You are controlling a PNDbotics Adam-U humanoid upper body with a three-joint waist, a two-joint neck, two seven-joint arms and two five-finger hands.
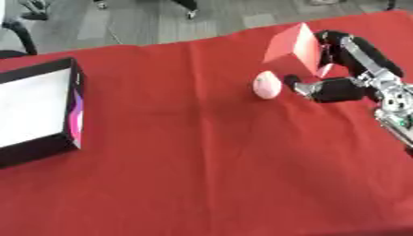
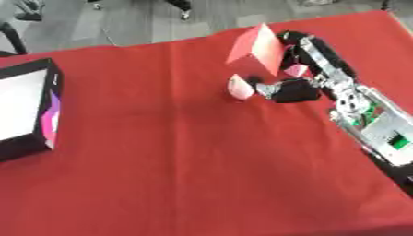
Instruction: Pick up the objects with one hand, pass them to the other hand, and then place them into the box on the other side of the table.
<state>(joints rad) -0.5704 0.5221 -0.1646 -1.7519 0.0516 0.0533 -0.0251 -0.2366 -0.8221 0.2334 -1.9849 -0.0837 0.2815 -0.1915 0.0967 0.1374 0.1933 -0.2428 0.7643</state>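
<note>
Surface: red cloth (image 1: 202, 152) over the table, grey floor beyond the far edge.
Right hand (image 1: 347, 69): fingers curled round a red box-shaped block (image 1: 292, 45), lifted and tilted.
Pink rounded object (image 1: 267, 85): on the cloth, well below the thumb.
Box (image 1: 36, 110): black-walled, white inside, far left, well apart.
Left hand: not visible.
Risk: the tilted block may slip during the handover.

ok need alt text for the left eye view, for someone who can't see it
The robot's right hand reaches in from the right over a red tablecloth, fingers around a red box, with a small pink round thing on the cloth well below its thumb. A black tray with a white inside sits at the left edge.
</note>
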